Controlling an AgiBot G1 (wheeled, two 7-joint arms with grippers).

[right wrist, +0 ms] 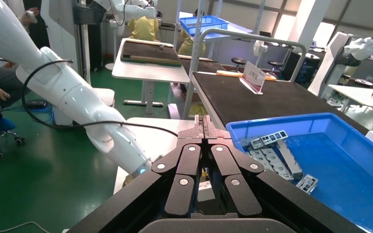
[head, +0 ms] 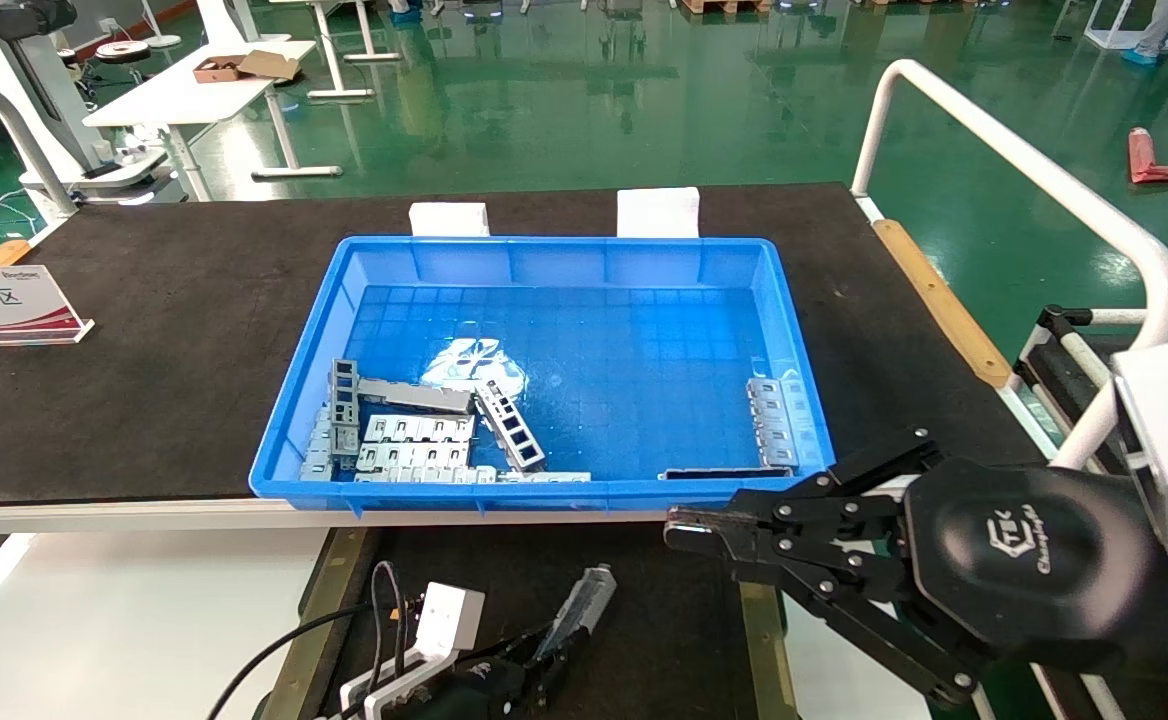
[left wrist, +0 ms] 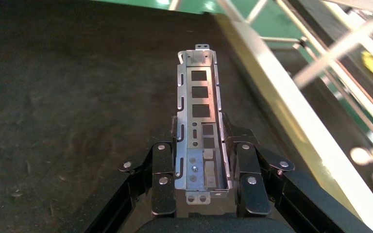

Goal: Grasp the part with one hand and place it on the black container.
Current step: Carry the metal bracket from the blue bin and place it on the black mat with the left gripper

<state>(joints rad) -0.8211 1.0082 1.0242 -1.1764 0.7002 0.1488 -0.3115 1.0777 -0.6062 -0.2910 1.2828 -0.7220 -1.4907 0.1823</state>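
The part (left wrist: 198, 104), a long silver channel strip with rectangular cutouts, is held lengthwise by my left gripper (left wrist: 200, 141), which is shut on its side walls. In the head view this gripper (head: 556, 642) is at the bottom edge with the part (head: 584, 598) pointing forward, low over the black container (head: 664, 620) with olive side rails. Whether the part touches the container's surface (left wrist: 77, 97) I cannot tell. My right gripper (head: 686, 530) hangs shut and empty at the right, near the bin's front corner; its closed tips (right wrist: 203, 127) show in the right wrist view.
Beyond the container, a blue bin (head: 794, 330) on the black table mat holds several loose silver pieces (head: 414, 440). A sign (head: 4, 305) stands at the left and a white tube rail (head: 1034, 170) runs along the right. An olive rail (left wrist: 272, 97) borders the container.
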